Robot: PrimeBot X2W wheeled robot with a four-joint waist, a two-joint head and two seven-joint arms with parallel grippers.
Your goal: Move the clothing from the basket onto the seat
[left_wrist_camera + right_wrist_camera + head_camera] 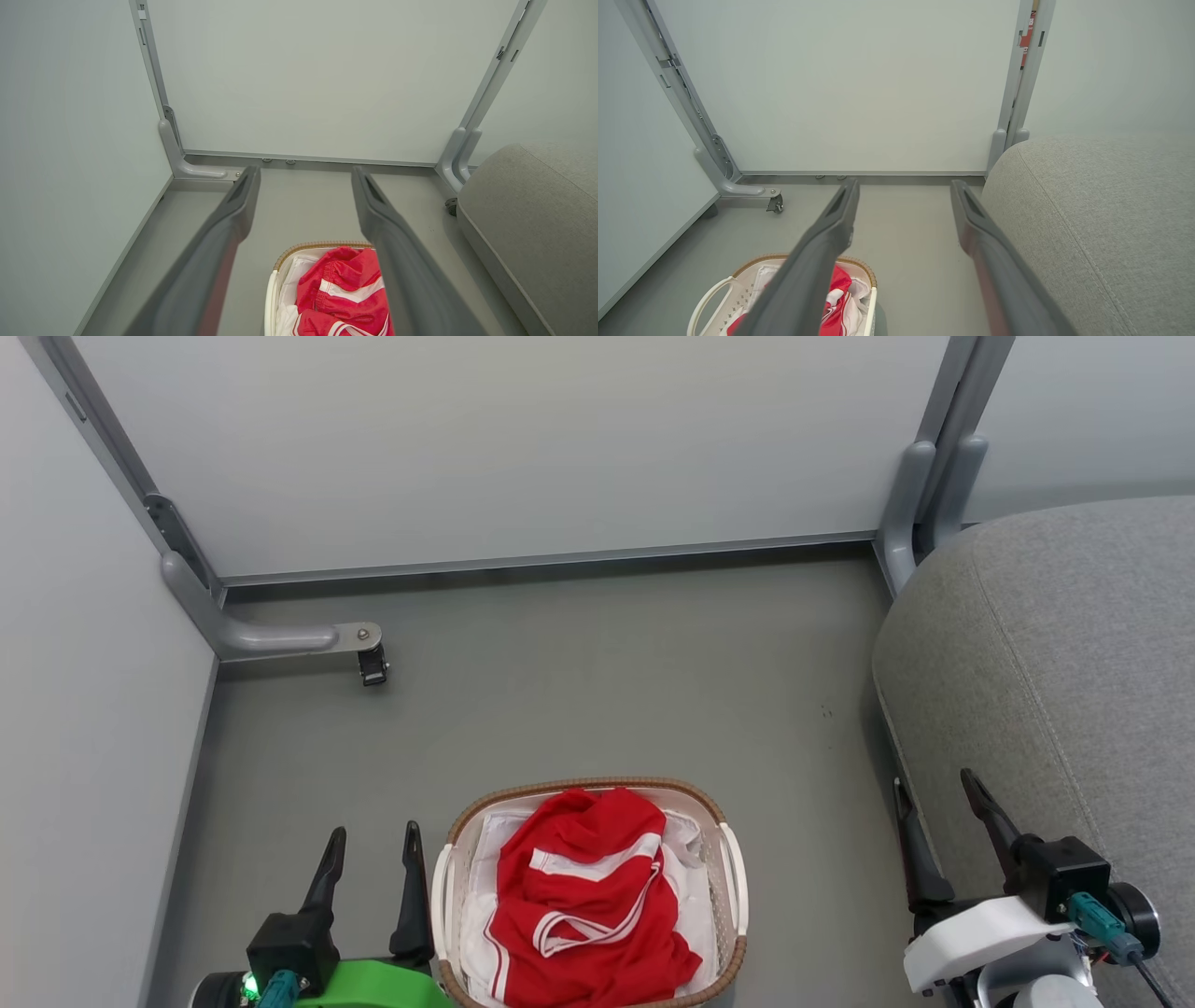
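The red clothing [588, 905] with white stripe trim lies bunched in the cream basket [734, 868] on the grey floor, over a white liner. It also appears as clothing [345, 289] in the left wrist view and as clothing [838, 291] behind a finger in the right wrist view. The grey seat [1064, 663] fills the right side. My left gripper [373, 845] stands open just left of the basket, nothing between its fingers. My right gripper [938, 798] is open at the seat's front edge, right of the basket. Basket rim [322, 245] and basket [738, 280] sit low in the wrist views.
Pale partition panels [504, 448] close off the back and left. A grey metal foot with a caster [372, 665] juts onto the floor at the back left. Another grey upright [920, 495] stands by the seat's far corner. Open floor [607, 681] lies beyond the basket.
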